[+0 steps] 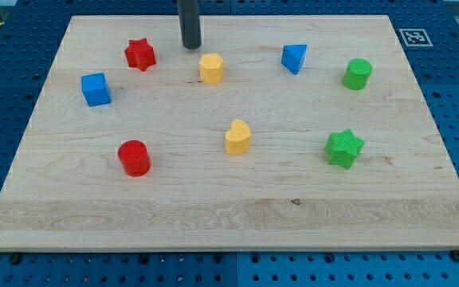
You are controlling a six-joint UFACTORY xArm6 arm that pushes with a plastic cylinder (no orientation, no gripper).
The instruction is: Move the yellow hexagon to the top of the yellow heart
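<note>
The yellow hexagon (211, 68) sits on the wooden board near the view's top, left of centre. The yellow heart (238, 137) lies below it and slightly to the right, near the board's middle, with a wide gap between them. My tip (190, 46) stands on the board just above and to the left of the yellow hexagon, a short gap away, not touching it. The rod rises out of the view's top.
A red star (140, 54) lies left of my tip. A blue cube (96, 89) and a red cylinder (134, 157) are at the left. A blue triangle (295, 57), a green cylinder (358, 73) and a green star (344, 147) are at the right.
</note>
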